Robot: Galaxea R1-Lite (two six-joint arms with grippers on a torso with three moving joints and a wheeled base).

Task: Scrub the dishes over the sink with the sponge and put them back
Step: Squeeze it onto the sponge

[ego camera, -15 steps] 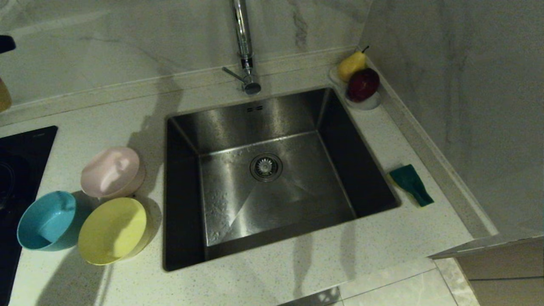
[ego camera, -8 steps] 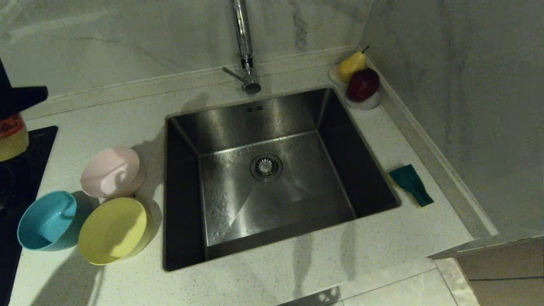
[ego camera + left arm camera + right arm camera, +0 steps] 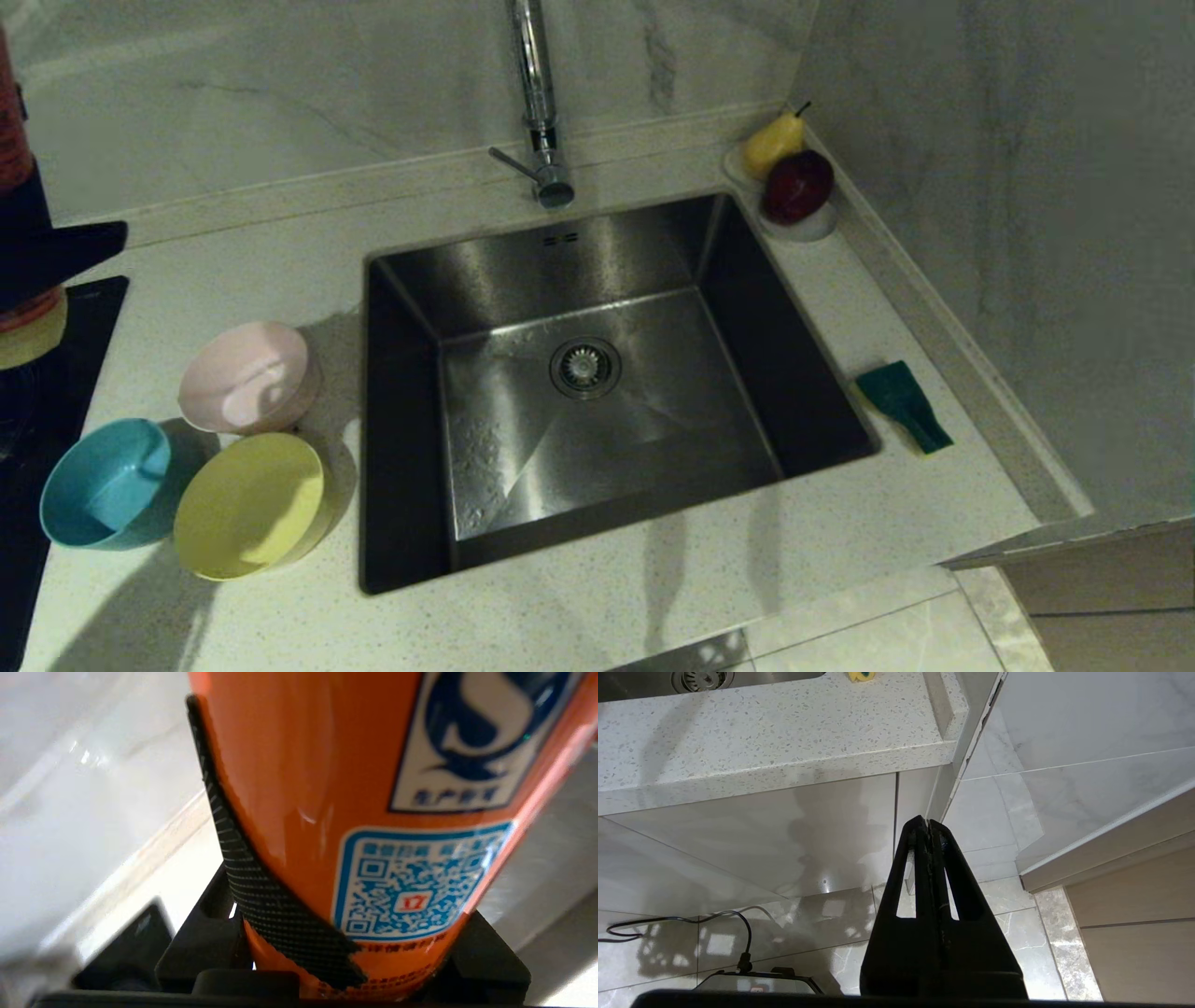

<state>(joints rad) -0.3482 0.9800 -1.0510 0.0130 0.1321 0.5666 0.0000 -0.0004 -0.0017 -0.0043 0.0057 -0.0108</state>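
Left gripper (image 3: 327, 933) is clamped round an orange bottle (image 3: 336, 802) w/ a blue-and-white label and QR code; black fingers (image 3: 261, 891) press its sides near the base. In the head view that bottle (image 3: 14, 140) and gripper (image 3: 47, 257) sit at the far left edge of the counter (image 3: 233, 233), above the black hob (image 3: 56, 308). It's prob. dish soap, though the label is too close to read, so I'd guess it's being brought over to dose the bowls before scrubbing.

Next along, the dishes cluster on the counter just left of the sink's left rim: blue bowl (image 3: 103, 485) nearest the counter's left edge, pink bowl (image 3: 245, 378) behind, yellow bowl (image 3: 250, 504) in front, all upright and close together, mouths facing up, handy for a rim grab. None scrubbed yet, by the look of it.

Sink (image 3: 401, 420) fills the middle, drain (image 3: 584, 366) bare, tap (image 3: 532, 93) at its back edge.

Sponge (image 3: 904, 403) lies green face up on the counter strip right of the sink, near the wall, untouched. Fruit dish (image 3: 794, 177) sits in the back right corner, out of the way.

Right gripper (image 3: 928, 826) hangs parked in front of the counter's front edge, fingers pressed together, holding nothing
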